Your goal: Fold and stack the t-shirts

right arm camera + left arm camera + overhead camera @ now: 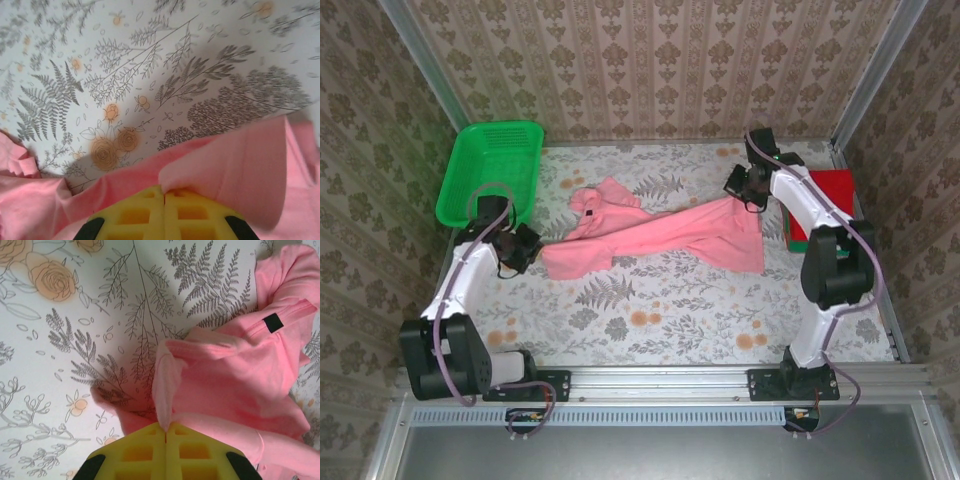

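Observation:
The pink t-shirt (660, 238) hangs stretched across the middle of the table between both arms. My left gripper (527, 247) is shut on its left end; a pinched fold of pink t-shirt (220, 375) rises from the closed yellow fingers (145, 450). My right gripper (748, 188) is shut on the right end, where the pink t-shirt (240, 170) drapes over the yellow fingers (190, 215). At the far right lies a folded red t-shirt (830, 188) on top of a folded green one (798, 240), partly hidden behind the right arm.
A green mesh basket (490, 172) sits at the back left corner. The floral tablecloth (650, 310) covers the table. Patterned walls close in the back and both sides, and a metal rail (660, 375) runs along the near edge.

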### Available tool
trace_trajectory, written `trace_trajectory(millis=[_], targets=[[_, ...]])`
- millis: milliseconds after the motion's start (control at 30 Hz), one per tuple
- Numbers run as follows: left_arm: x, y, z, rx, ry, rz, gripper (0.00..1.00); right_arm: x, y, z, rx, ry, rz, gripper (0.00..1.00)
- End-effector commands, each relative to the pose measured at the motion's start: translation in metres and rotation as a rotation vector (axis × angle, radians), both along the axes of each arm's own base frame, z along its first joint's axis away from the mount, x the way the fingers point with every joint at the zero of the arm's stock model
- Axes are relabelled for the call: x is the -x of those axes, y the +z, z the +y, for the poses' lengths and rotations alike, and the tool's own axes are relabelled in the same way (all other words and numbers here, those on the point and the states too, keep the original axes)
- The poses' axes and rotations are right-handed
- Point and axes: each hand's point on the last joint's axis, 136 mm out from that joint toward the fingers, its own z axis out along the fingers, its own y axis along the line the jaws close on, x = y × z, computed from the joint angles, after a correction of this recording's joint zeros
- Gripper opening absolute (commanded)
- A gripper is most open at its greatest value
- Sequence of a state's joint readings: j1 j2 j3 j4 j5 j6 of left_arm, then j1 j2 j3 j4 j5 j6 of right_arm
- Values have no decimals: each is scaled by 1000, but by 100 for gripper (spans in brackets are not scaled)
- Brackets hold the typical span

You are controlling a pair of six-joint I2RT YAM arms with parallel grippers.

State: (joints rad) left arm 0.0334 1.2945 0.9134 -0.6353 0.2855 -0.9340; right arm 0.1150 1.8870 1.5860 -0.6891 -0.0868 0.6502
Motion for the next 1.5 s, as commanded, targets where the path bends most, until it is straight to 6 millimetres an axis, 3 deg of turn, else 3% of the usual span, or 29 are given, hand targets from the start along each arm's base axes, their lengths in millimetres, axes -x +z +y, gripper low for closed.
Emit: trace_trajectory(millis=[0, 67, 133, 167, 200, 267, 433, 600, 867, 1200, 1333, 1467], targets=[[-27, 11, 3, 1, -20, -57, 0, -17, -7, 14, -36, 81, 19, 4], [-39, 10, 4, 9, -26, -56, 0, -32, -10, 18, -54, 110, 3, 18], [-48, 9, 4, 8, -38, -48, 0, -42, -9, 16, -67, 109, -19, 44], [-52, 10, 4, 6, -45, -47, 0, -44, -6, 14, -66, 104, -41, 52], [-56, 10, 4, 3, -50, -45, 0, -45, -1, 10, -58, 94, -62, 53], [-60, 11, 3, 6, -61, -50, 0, -40, 3, 1, -42, 58, -94, 46], [-59, 4, 2, 15, -58, -41, 0, -15, -28, -8, -126, -48, -61, 36], [-51, -8, 1, 22, -59, -11, 0, -16, -56, -1, -209, -54, 11, 36], [-48, -13, 2, 20, -51, -2, 0, -28, -76, 25, -445, -130, 67, 38], [-46, -16, 2, 22, -47, 1, 0, -40, -81, 34, -533, -158, 75, 41], [-45, -16, 3, 18, -45, 2, 0, -34, -76, 30, -520, -179, 65, 43], [-46, -19, 2, 22, -42, 2, 0, -33, -89, 30, -544, -189, 60, 45]])
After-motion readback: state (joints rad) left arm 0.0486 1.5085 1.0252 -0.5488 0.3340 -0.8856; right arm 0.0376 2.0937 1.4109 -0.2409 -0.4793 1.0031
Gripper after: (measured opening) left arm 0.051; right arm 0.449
